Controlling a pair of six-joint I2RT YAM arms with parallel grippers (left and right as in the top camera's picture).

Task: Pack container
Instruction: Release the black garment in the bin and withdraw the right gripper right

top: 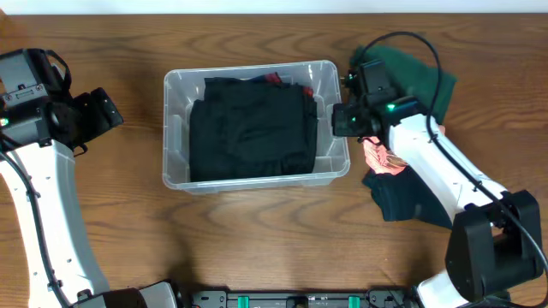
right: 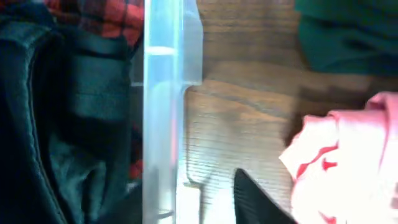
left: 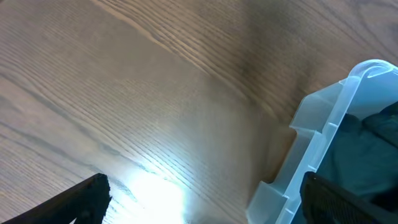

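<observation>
Hanging over bare table (top: pixel 257 248), the left gripper (top: pixel 108 111) sits well to the left of the container (top: pixel 175 137). Its jaws are spread wide with nothing between them. In its wrist view the 2 dark fingertips (left: pixel 87 199) stand at opposite lower corners, with wood grain and a bright glare patch between them. The container's rounded corner and moulded rim (left: pixel 323 137) show at that view's right edge, with dark fabric inside.

The right gripper (top: pixel 344 120) is at the container's right wall, just outside the rim. Its wrist view shows 1 dark finger (right: pixel 255 199) over the wood, just beside the clear wall (right: pixel 163 93). The other finger cannot be made out, but the jaws are partly open; I cannot tell whether they touch the wall.

The container stands upright mid-table, its long side running left to right. A folded black garment (top: pixel 248 128) lies flat inside and covers most of the floor. A red plaid cloth (top: pixel 274 79) peeks out at the far edge, against the right-hand wall in the right wrist view.

3 pieces lie on the table right of the container:
- Green cloth (top: pixel 424 77) is at the far side, beyond the right gripper.
- Pink cloth (top: pixel 381 158) with red marks is just beside the arm's white link.
- Dark cloth (top: pixel 394 201) is nearer the front, partly under the arm.
</observation>
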